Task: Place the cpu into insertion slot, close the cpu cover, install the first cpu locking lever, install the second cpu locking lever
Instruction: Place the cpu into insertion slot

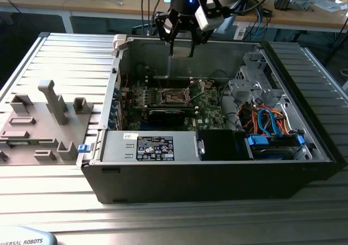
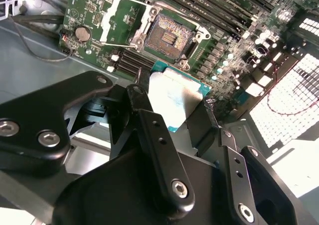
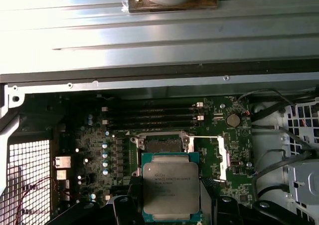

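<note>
My gripper (image 1: pixel 182 48) hangs over the open computer case, above the green motherboard (image 1: pixel 204 112). It is shut on the cpu (image 2: pixel 174 95), a flat square chip with a silver-grey top, with one black finger on each of two opposite edges. In the first wrist view the cpu (image 3: pixel 169 187) sits between the fingers (image 3: pixel 130 192), over the near edge of the insertion slot (image 3: pixel 162 142). The slot (image 2: pixel 169 35) lies bare with its contact field showing. The cpu cover (image 2: pixel 115 16) is a silvery frame, swung open to one side of the slot.
Memory slots (image 3: pixel 149 117) run beside the socket, and a coin battery (image 2: pixel 82 34) sits near the cover. The power supply (image 1: pixel 152 147) and a drive bay with blue and orange cables (image 1: pixel 269 128) fill the case front. A grey fixture plate (image 1: pixel 38 123) lies at the exterior view's left.
</note>
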Controlling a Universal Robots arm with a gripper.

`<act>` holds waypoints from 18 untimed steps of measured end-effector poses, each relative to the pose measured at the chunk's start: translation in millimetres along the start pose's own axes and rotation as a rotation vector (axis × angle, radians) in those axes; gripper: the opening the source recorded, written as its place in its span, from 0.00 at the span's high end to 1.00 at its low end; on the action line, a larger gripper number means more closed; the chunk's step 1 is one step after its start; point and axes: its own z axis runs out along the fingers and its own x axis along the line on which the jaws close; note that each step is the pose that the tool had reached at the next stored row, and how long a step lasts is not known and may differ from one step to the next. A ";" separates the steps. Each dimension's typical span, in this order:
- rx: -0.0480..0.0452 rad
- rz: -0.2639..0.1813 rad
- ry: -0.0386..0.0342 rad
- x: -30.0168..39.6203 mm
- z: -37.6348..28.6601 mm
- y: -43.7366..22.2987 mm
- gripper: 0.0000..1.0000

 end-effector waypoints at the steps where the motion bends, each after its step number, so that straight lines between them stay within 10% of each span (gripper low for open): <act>1: -0.0001 0.007 -0.0006 0.0 0.1 0.0 0.46; 18: 0.0002 0.029 -0.0024 -0.1 0.8 0.0 0.46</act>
